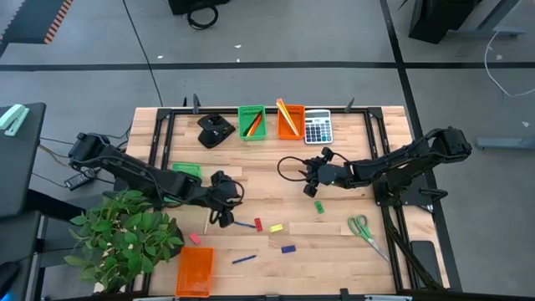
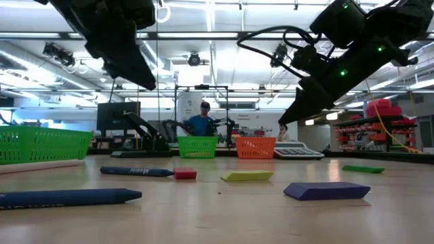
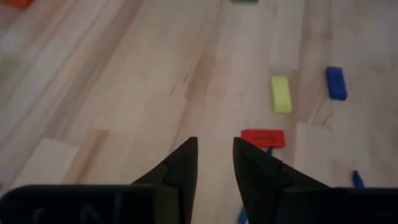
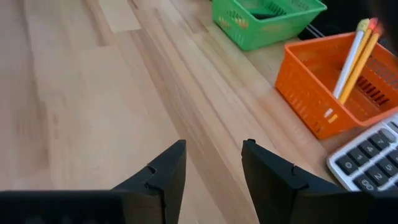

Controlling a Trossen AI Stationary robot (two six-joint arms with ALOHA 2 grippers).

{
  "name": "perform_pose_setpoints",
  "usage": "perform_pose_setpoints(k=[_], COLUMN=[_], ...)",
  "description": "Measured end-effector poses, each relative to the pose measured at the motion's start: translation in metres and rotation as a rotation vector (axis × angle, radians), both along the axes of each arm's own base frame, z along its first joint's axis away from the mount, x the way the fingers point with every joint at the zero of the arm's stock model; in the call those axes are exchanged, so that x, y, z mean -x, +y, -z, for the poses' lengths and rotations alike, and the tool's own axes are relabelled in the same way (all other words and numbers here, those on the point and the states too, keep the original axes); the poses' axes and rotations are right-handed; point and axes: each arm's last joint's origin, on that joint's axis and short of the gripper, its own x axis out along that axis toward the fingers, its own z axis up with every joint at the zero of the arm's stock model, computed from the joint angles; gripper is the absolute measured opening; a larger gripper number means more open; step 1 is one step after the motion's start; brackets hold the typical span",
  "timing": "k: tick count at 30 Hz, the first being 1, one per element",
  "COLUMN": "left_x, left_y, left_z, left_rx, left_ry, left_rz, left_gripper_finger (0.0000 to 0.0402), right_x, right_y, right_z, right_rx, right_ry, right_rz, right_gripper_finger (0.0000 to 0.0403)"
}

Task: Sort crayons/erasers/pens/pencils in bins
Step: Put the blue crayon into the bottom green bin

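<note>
Left claw (image 3: 215,163) open and empty, red eraser (image 3: 263,138) just beside its tips

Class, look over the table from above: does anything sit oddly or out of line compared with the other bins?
Yes. One orange bin sits alone at the front edge beside the plant, slightly skewed, far from the green bin and orange bin with pencils lined up at the back. Erasers and crayons still lie scattered mid-table.

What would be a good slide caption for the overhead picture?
Two robot arms hover over a wooden table strewn with erasers, crayons and scissors, sorting stationery into green and orange bins.
</note>
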Motion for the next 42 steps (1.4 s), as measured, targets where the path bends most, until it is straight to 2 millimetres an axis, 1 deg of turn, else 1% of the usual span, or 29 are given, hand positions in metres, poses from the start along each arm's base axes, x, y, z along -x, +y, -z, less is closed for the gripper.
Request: perform_pose_setpoints(k=[3, 6, 11, 16, 20, 23, 27, 29, 31, 33, 35, 38, 40, 42], left_x=[-0.009, -0.02, -0.034, -0.054, -0.065, -0.066, -0.066, -0.065, -0.063, -0.062, -0.061, -0.062, -0.064, -0.066], left_y=[-0.003, -0.005, -0.002, 0.012, 0.019, 0.022, 0.017, 0.012, 0.005, -0.001, -0.006, -0.006, -0.006, -0.006], left_z=[0.0, 0.002, 0.008, 0.011, 0.019, 0.021, 0.024, 0.025, 0.026, 0.027, 0.028, 0.025, 0.021, 0.017], left_rx=[-0.01, -0.032, -0.107, -0.223, -0.281, -0.25, -0.231, -0.216, -0.199, -0.201, -0.221, -0.238, -0.235, -0.244], left_ry=[-0.063, -0.127, -0.177, -0.276, -0.299, -0.294, -0.286, -0.278, -0.269, -0.273, -0.268, -0.3, -0.343, -0.386], left_rz=[0.016, 0.036, 0.077, 0.084, 0.129, 0.17, 0.213, 0.231, 0.244, 0.267, 0.294, 0.3, 0.29, 0.287], left_gripper_finger=[0.0105, 0.01, 0.0094, 0.0095, 0.0094, 0.0092, 0.0089, 0.0091, 0.0092, 0.009, 0.0087, 0.0083, 0.0083, 0.0084], right_x=[-0.002, -0.008, -0.014, -0.009, -0.005, -0.008, -0.021, -0.027, -0.03, -0.03, -0.026, -0.022, -0.021, -0.025], right_y=[0.004, 0.011, 0.024, 0.033, 0.035, 0.034, 0.031, 0.027, 0.025, 0.024, 0.025, 0.026, 0.03, 0.036], right_z=[-0.002, -0.011, -0.021, -0.015, -0.012, -0.016, -0.035, -0.045, -0.05, -0.047, -0.04, -0.032, -0.032, -0.039], right_rx=[-0.001, -0.005, -0.012, -0.05, -0.062, 0.011, 0.101, 0.105, 0.073, 0.048, 0.042, 0.004, -0.011, -0.018], right_ry=[-0.011, -0.04, -0.073, -0.029, 0.012, 0.04, 0.024, -0.008, -0.051, -0.056, -0.028, -0.026, -0.057, -0.154], right_rz=[-0.018, -0.047, -0.103, -0.108, -0.105, -0.155, -0.192, -0.178, -0.143, -0.121, -0.126, -0.111, -0.114, -0.14], right_gripper_finger=[0.0162, 0.0162, 0.0162, 0.0162, 0.0162, 0.0162, 0.0162, 0.0162, 0.0162, 0.0162, 0.0162, 0.0162, 0.0162, 0.0162])
